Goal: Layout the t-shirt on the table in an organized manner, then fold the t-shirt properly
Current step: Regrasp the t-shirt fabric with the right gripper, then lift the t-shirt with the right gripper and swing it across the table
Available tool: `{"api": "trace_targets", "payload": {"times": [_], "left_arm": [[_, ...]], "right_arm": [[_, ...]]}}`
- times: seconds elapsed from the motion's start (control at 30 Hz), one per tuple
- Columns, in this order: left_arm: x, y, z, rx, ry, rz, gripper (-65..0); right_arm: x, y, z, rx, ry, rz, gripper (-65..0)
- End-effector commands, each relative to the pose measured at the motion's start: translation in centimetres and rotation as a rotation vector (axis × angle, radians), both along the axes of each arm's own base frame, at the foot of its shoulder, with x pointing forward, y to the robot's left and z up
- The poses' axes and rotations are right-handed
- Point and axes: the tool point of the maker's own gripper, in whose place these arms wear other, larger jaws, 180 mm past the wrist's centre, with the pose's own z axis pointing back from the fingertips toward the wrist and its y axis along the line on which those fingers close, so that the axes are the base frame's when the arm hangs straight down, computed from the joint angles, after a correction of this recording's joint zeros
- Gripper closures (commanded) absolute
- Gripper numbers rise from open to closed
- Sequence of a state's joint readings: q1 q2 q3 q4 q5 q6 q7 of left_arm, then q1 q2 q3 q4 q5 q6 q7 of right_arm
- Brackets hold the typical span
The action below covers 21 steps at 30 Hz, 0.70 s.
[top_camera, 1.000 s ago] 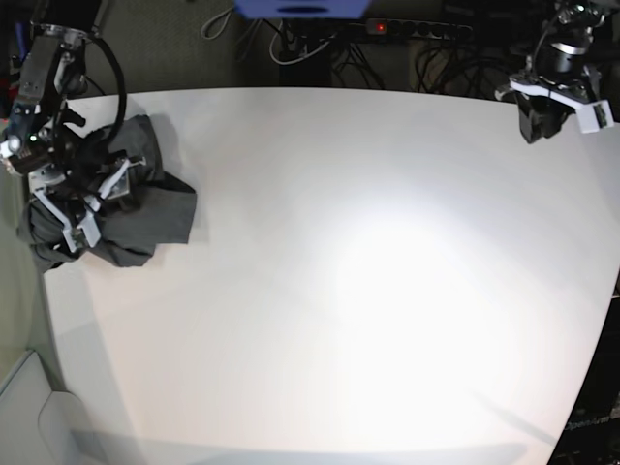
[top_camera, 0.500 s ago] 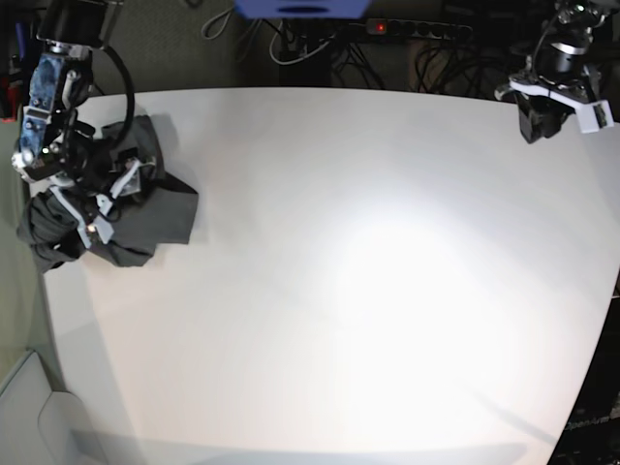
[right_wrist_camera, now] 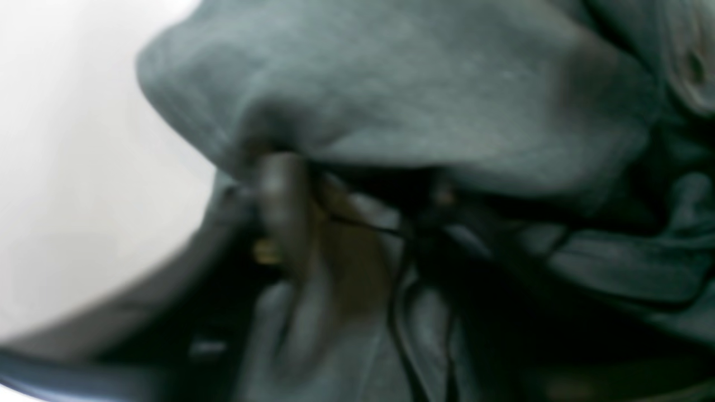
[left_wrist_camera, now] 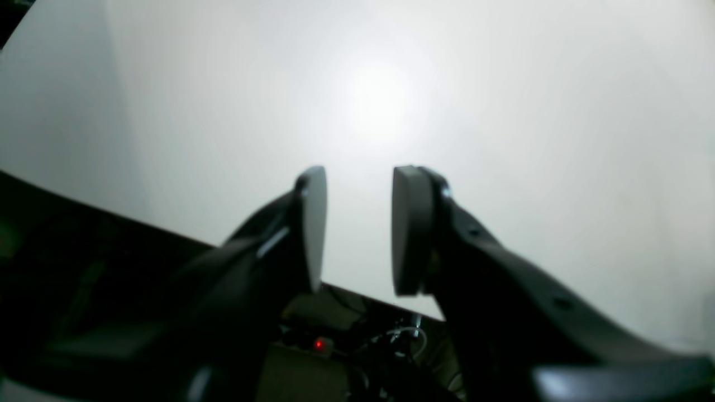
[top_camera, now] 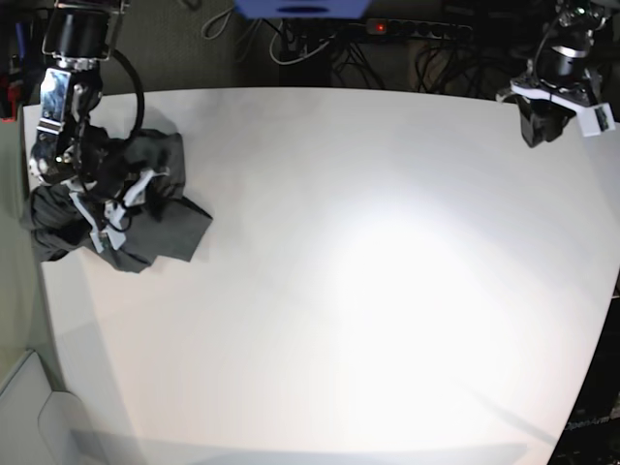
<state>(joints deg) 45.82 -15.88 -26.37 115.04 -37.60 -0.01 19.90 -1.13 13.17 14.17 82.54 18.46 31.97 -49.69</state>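
Note:
The dark charcoal t-shirt (top_camera: 172, 221) lies bunched at the far left of the white table (top_camera: 368, 271), close to its left edge. My right gripper (top_camera: 118, 205) is down in the heap and closing on a fold of it. The right wrist view is blurred: grey t-shirt cloth (right_wrist_camera: 419, 84) drapes over the right gripper (right_wrist_camera: 357, 223), with a strip of table (right_wrist_camera: 67, 167) at the left. My left gripper (top_camera: 547, 121) hovers at the table's far right corner. In the left wrist view the left gripper (left_wrist_camera: 357, 184) is open with nothing between its pads, above bare table (left_wrist_camera: 503, 84).
Behind the table's far edge lie a power strip with a red light (top_camera: 407, 27) and tangled cables (top_camera: 291, 48). A blue object (top_camera: 302, 8) sits at the top middle. A pale grey surface (top_camera: 29, 407) shows off the table's lower left corner.
My right gripper has moved down into the cloth and shifted right, dragging the t-shirt's edge further onto the table. The left arm has stayed still.

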Motion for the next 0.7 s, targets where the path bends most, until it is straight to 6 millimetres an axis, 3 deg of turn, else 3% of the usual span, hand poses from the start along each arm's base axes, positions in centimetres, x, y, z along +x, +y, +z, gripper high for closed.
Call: {"api": "trace_targets", "payload": {"times": [0.0,0.13,0.37,0.43,0.5,0.57,0.67], "left_arm": [[0.3,0.1,0.8,0.011,-0.029,-0.005,-19.2],[0.3,0.2,0.9,0.012,-0.031,-0.004,-19.2],[0.3,0.2,0.9,0.012,-0.031,-0.004,-19.2],[0.3,0.2,0.9,0.012,-0.031,-0.004,-19.2],[0.3,0.2,0.9,0.012,-0.031,-0.004,-19.2],[0.3,0.2,0.9,0.012,-0.03,-0.004,-19.2],[0.2,0.2,0.8,0.012,-0.028,-0.004,-19.2]], "right_arm": [[0.6,-0.5,0.8,-0.027,-0.013,0.009,-2.1],[2.3,-0.3,4.2,-0.065,-0.099,0.031,-0.3],[4.7,1.4,16.9,-0.202,-0.47,0.119,0.0],[5.2,1.8,19.8,-0.229,-0.551,0.133,0.0],[5.9,1.8,21.3,-0.24,-0.593,0.132,0.0],[6.8,1.6,22.8,-0.253,-0.623,0.122,0.0],[8.5,-0.9,26.7,-0.292,-0.672,0.04,0.0]]}}
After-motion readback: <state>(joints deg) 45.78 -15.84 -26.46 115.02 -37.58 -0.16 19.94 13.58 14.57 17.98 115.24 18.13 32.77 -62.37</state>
